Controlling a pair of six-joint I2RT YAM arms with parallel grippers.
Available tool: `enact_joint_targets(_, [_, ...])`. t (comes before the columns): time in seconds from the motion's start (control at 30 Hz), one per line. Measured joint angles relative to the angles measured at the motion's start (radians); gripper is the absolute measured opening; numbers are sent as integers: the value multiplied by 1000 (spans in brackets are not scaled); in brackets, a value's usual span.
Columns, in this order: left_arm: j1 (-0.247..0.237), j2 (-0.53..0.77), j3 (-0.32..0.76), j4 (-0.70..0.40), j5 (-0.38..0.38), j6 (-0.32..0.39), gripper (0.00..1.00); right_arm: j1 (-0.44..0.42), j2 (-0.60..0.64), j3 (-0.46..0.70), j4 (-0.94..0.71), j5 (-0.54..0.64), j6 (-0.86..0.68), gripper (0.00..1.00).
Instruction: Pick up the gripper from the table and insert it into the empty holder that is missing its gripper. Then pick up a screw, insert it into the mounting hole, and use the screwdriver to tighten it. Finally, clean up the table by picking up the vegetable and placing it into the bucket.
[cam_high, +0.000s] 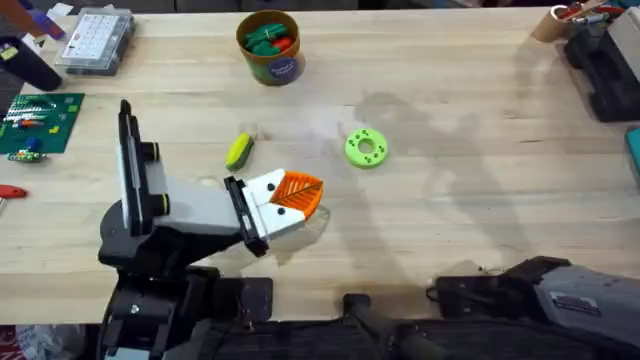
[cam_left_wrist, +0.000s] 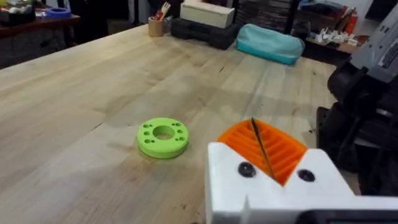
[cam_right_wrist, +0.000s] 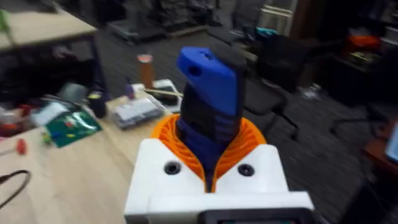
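Observation:
The holder (cam_high: 245, 215), a black bar on a white-grey body with a black stand, sits at the table's lower left. It carries two white fingers with orange ribbed tips and black dots. These are my left gripper (cam_high: 298, 192) (cam_left_wrist: 258, 142), shut with the tips pressed together. Which finger is the task's gripper I cannot tell. The yellow vegetable (cam_high: 239, 150) lies just behind it, apart from the fingers. The bucket (cam_high: 270, 45) stands at the back and holds green and red pieces. My right gripper (cam_right_wrist: 208, 155) is shut on the blue screwdriver (cam_right_wrist: 208, 81). The right arm (cam_high: 585, 295) is moving at the front right. Screws are out of view.
A lime-green disc with holes (cam_high: 366, 147) (cam_left_wrist: 162, 137) lies right of the fingers. A clear parts box (cam_high: 95, 40) and a green circuit board (cam_high: 40, 120) are at the far left. A black case (cam_high: 605, 70) and a teal pouch (cam_left_wrist: 268, 42) sit at the right.

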Motion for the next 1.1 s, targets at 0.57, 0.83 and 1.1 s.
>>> enact_joint_targets(0.57, [0,0,0,0,0,0,5,2,-12,-393,923,-328,378,18])
enact_joint_targets(0.83, [0,0,0,0,0,0,5,10,-12,-471,1098,-440,580,17])
enact_joint_targets(1.1, [0,0,0,0,0,0,5,72,-13,-472,1156,-536,647,17])
